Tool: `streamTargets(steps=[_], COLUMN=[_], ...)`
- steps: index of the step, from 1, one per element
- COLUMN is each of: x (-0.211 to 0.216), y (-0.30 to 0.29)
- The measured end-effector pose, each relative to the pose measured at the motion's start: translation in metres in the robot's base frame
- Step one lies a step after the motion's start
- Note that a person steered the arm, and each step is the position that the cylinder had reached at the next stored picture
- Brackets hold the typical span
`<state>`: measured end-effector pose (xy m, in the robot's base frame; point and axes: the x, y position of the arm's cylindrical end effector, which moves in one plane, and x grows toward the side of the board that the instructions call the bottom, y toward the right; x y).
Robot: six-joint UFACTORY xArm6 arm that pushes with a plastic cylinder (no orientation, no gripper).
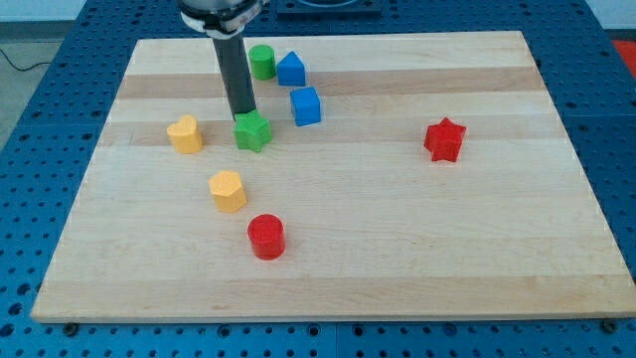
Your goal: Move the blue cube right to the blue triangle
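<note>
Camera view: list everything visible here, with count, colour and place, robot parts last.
blue cube: 1, blue, upper centre-left
blue triangle: 1, blue, above the cube, near the view's top
green cylinder: 1, green, just left of the triangle
green star: 1, green, left of the cube
yellow blocks: 2, yellow, view's left
red cylinder: 1, red, lower centre
red star: 1, red, view's right
board: 1, wooden
my tip: 1, dark, at the green star's upper edge

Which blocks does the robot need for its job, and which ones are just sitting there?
For the job: blue cube, blue triangle, my tip, just left of the blue cube, touching the green star's top.

Just lying about: green star, green cylinder, yellow heart, yellow block, red cylinder, red star.
</note>
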<state>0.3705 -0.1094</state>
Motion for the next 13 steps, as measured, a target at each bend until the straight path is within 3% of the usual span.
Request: streamTargets(steps=[2,4,6,9,13], x=[-0.004,-0.046,0.017,-0.057,-0.040], y=[0.121,0.179,0.171,0.123,0.098])
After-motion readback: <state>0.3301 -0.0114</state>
